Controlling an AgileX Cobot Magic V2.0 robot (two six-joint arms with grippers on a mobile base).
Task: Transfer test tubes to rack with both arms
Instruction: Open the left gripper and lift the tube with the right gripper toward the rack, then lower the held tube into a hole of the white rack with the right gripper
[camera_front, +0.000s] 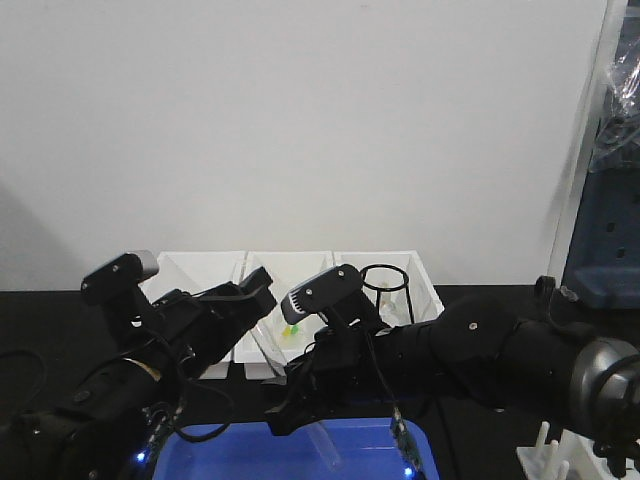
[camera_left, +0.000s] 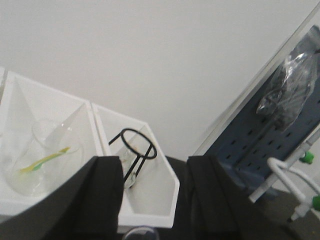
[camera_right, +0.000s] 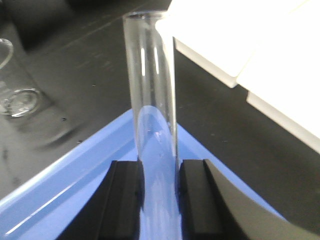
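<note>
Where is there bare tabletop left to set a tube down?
Bare black tabletop left of the white bins, plus a strip between the blue tray and bins. Crowded over the tray, where the right tool holds a test tube.

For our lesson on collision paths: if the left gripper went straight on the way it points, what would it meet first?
Probably the white bin holding the black ring stand, framed between the open fingers of the left gripper; depth is unclear.
</note>
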